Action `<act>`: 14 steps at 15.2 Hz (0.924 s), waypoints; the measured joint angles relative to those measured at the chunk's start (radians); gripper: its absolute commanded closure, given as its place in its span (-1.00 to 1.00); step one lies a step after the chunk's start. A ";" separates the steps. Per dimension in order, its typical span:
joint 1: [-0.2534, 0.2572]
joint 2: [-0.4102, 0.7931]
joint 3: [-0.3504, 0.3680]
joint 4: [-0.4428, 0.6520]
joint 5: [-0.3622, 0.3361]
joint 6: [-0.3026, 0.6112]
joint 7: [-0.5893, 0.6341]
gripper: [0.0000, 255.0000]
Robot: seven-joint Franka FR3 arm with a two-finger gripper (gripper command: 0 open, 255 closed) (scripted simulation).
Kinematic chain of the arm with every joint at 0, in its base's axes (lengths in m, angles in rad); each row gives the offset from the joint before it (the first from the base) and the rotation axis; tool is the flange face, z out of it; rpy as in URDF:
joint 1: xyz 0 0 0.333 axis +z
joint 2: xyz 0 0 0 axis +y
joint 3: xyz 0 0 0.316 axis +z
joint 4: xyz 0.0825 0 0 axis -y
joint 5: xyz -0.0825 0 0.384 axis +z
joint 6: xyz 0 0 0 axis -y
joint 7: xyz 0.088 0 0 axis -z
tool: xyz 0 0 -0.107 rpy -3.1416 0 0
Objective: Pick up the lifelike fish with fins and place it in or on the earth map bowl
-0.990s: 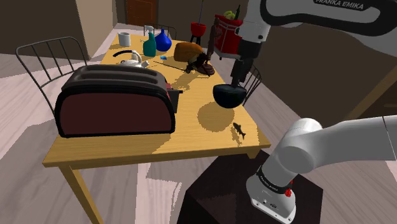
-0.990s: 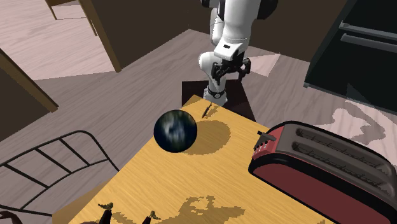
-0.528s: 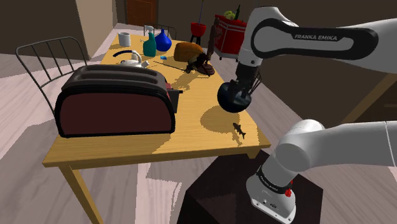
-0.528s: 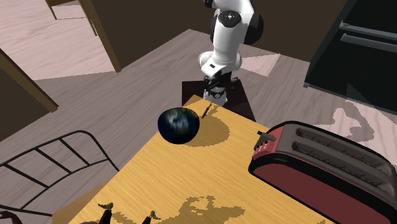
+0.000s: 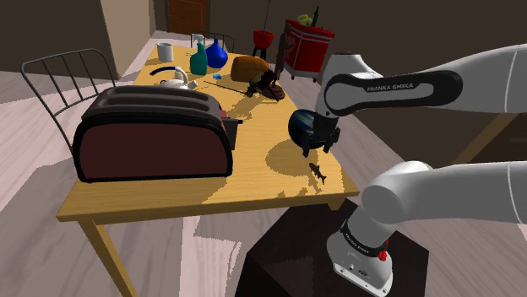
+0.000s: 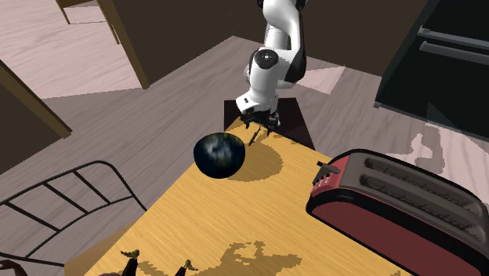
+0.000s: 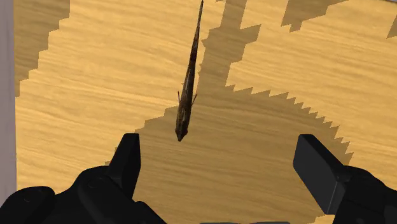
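Black hand (image 7: 222, 156), wide open and empty, has dropped lower over the fish (image 7: 186, 95).

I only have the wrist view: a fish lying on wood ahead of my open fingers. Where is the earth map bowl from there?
Observer: In the second exterior view, the earth map bowl sits on the table to the left of the fish, apart from it.
Operator: How close is the fish to the table's end?
Observer: In the shoulder view it lies by the corner nearest the stand.
Operator: Anything bulky around?
Observer: A dark red toaster fills the table's side on the shoulder view's left, well away from the fish.
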 measured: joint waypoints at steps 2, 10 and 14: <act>-0.036 0.005 0.003 -0.056 -0.011 0.061 0.050 -1.00; -0.065 0.086 0.001 -0.144 -0.028 0.228 0.082 -1.00; -0.067 0.099 0.000 -0.157 -0.030 0.256 0.083 -1.00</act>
